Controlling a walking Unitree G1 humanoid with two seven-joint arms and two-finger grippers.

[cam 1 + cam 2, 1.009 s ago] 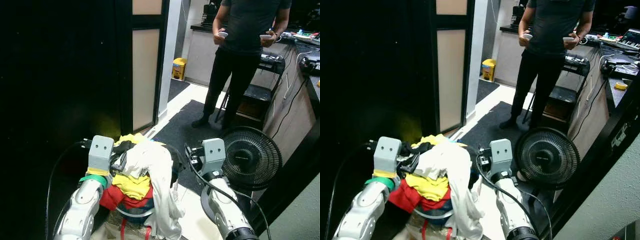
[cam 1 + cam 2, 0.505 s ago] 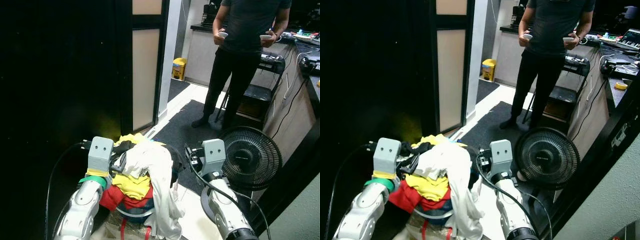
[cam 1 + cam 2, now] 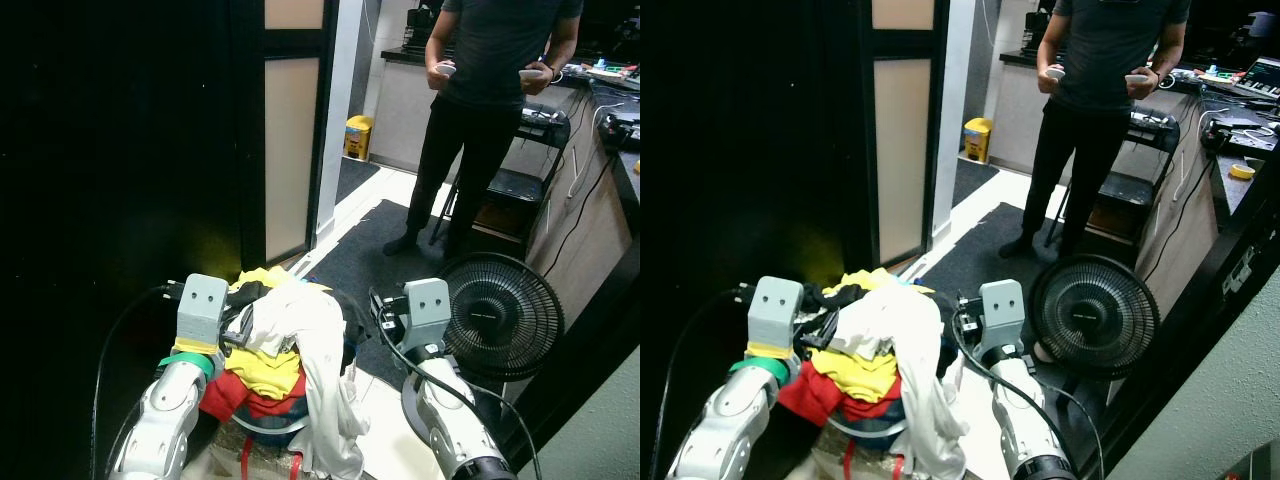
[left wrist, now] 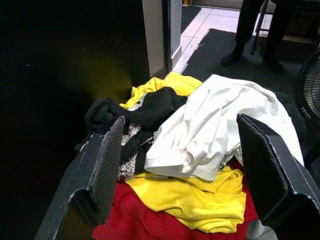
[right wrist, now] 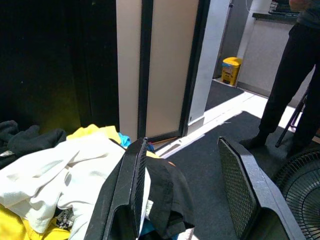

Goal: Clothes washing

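Between the left gripper [image 4: 180, 165] and right gripper [image 5: 192, 190], both with jaws spread wide, sits a clothes pile [image 3: 290, 350].

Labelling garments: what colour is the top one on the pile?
White garment, clearest in the left wrist view.

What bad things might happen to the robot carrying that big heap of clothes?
1. The white shirt hangs far down over the side of the clothes pile, so it might slip off or snag.
2. The fan stands on the floor close beside the right gripper; a turn could knock it.
3. A person stands in the way ahead, so walking on could mean a bump.
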